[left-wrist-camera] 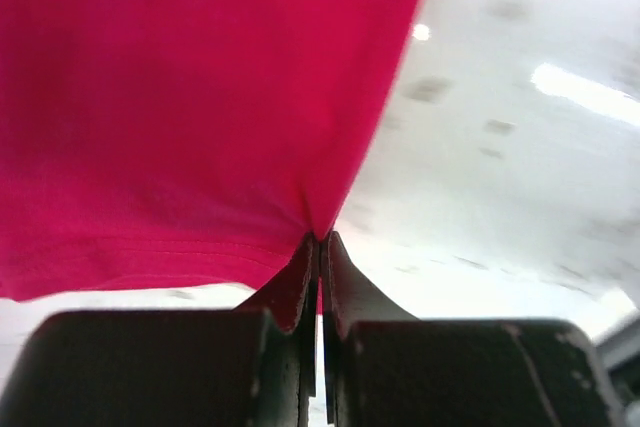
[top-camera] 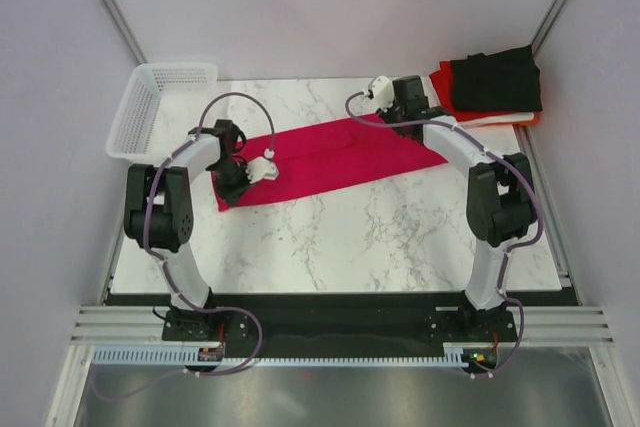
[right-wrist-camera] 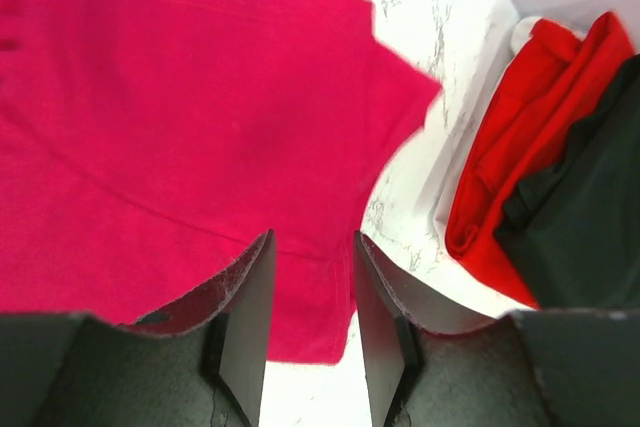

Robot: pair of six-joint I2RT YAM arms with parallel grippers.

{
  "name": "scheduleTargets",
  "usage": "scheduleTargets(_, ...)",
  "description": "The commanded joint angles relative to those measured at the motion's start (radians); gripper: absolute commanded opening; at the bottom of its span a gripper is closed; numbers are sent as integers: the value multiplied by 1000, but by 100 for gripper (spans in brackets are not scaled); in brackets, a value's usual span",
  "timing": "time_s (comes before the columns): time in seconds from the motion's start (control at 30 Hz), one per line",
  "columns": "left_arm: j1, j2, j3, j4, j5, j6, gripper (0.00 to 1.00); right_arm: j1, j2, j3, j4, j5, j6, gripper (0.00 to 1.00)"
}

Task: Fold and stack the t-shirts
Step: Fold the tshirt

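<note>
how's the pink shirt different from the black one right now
The crimson-pink t-shirt lies as a long strip mid-table; the black t-shirt is a folded rectangle at the far right corner. Pink rests on the marble table; black sits atop the orange-red t-shirt. The left gripper pinches pink's edge; nothing holds black. Both are plain cloth.

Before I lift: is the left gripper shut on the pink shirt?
Shut on it. The left gripper has its jaws pressed together, pinching the crimson t-shirt at its hem.

Crimson shirt (left-wrist-camera: 150, 127) cut off by left and top edge in left wrist view; pinched bit hidden inside left gripper (left-wrist-camera: 321, 252); marble table (left-wrist-camera: 520, 147) blurred. Right wrist view: black shirt (right-wrist-camera: 590, 227) cut off at right edge, covers part of orange-red shirt (right-wrist-camera: 510, 137)
</note>
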Motion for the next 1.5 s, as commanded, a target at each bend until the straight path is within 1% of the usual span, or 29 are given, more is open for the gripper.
scheduleTargets(0.0,-90,-193,-134,-188,10,67,2,-49,84,118,-157,-61,100,44)
scheduleTargets(0.03,-108,-223,-158,-260,18,67,2,-57,102,160,-180,-71,107,44)
scheduleTargets(0.1,-168,-303,-221,-311,32,47,3,-63,157,210,-260,-66,120,44)
scheduleTargets(0.13,-188,-327,-235,-356,39,36,3,-64,177,261,-283,-65,124,43)
scheduleTargets(0.23,-265,-390,-276,-406,87,-8,4,-64,242,343,-363,-86,140,42)
scheduleTargets(0.43,-378,-426,-302,-448,188,-108,4,-54,352,421,-406,-83,141,41)
scheduleTargets(0.57,-438,-406,-287,-437,201,-136,4,-43,447,483,-427,-89,143,40)
scheduleTargets(0.7,-484,-369,-229,-439,226,-139,5,-31,542,565,-441,-60,129,40)
scheduleTargets(0.8,-524,-323,-186,-440,265,-146,5,-26,642,679,-441,-49,124,40)
scheduleTargets(0.83,-539,-311,-178,-442,279,-151,5,-25,670,752,-441,-45,120,40)
scheduleTargets(0.87,-571,-302,-172,-442,294,-154,5,-23,726,794,-438,-42,117,40)
scheduleTargets(0.93,-605,-266,-157,-428,343,-174,6,-14,779,902,-429,-36,109,40)
scheduleTargets(0.97,-639,-257,-150,-419,361,-182,7,-9,817,930,-409,-36,107,40)
scheduleTargets(1.03,-671,-220,-132,-402,424,-208,8,11,840,980,-371,-33,97,40)
scheduleTargets(1.07,-705,-208,-120,-373,467,-233,14,18,845,983,-317,-32,94,41)
scheduleTargets(1.17,-757,-170,-91,-347,536,-266,24,46,845,992,-228,-28,95,46)
scheduleTargets(1.2,-765,-165,-56,-348,567,-283,29,51,845,1022,-222,-20,100,47)
scheduleTargets(1.27,-765,-173,-2,-347,579,-313,30,57,807,1037,-208,0,135,50)
scheduleTargets(1.33,-765,-192,17,-333,528,-318,33,55,748,1003,-205,4,155,51)
scheduleTargets(1.37,-762,-215,9,-312,465,-326,33,55,684,985,-202,9,173,52)
scheduleTargets(1.43,-759,-223,-12,-247,406,-326,33,51,618,925,-203,3,198,52)
scheduleTargets(1.47,-754,-213,-34,-235,385,-321,33,51,556,902,-203,-5,219,53)
